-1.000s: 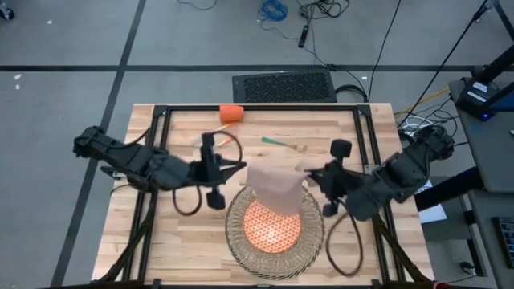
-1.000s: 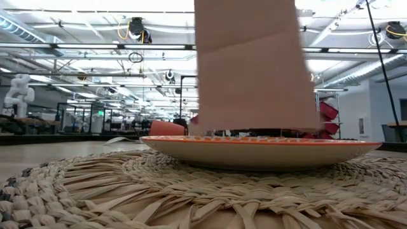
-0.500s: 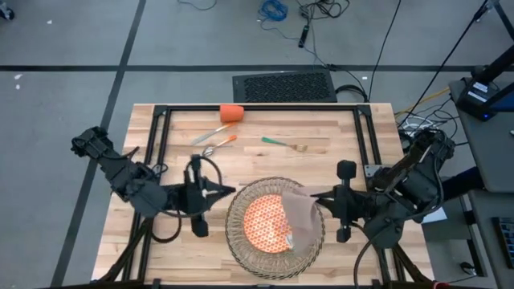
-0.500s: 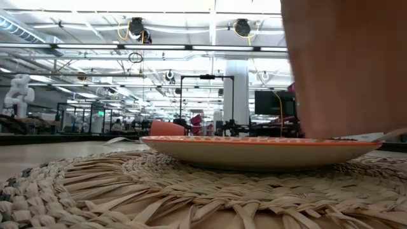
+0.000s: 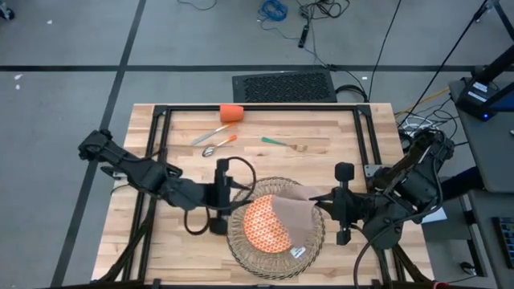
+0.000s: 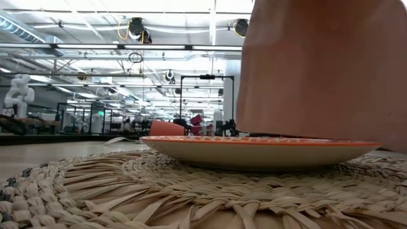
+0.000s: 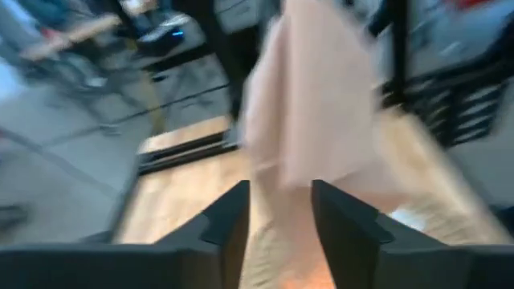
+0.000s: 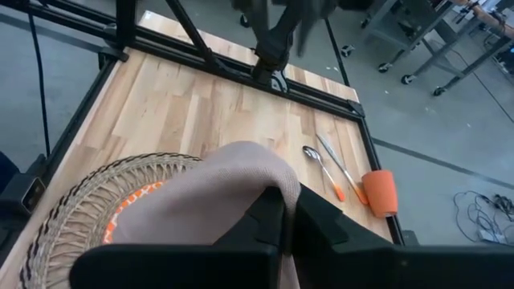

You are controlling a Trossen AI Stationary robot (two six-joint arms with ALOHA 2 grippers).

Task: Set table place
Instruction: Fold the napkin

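1. Now my right gripper [image 5: 320, 201] keeps its jaws pinched on a corner of the beige napkin [image 5: 291, 218], at the three o'clock rim of the wicker placemat [image 5: 241, 245].
2. Draped, the napkin covers the right half of the orange plate [image 5: 259, 225], which sits centred on the placemat.
3. My left gripper [image 5: 247, 195] hovers at the placemat's ten o'clock edge, jaws parted, gripping nothing.
4. At twelve o'clock on the table [image 5: 181, 249] lie the fork [image 5: 283, 144], spoon [image 5: 219, 146], knife [image 5: 207, 135] and cup [image 5: 231, 113].
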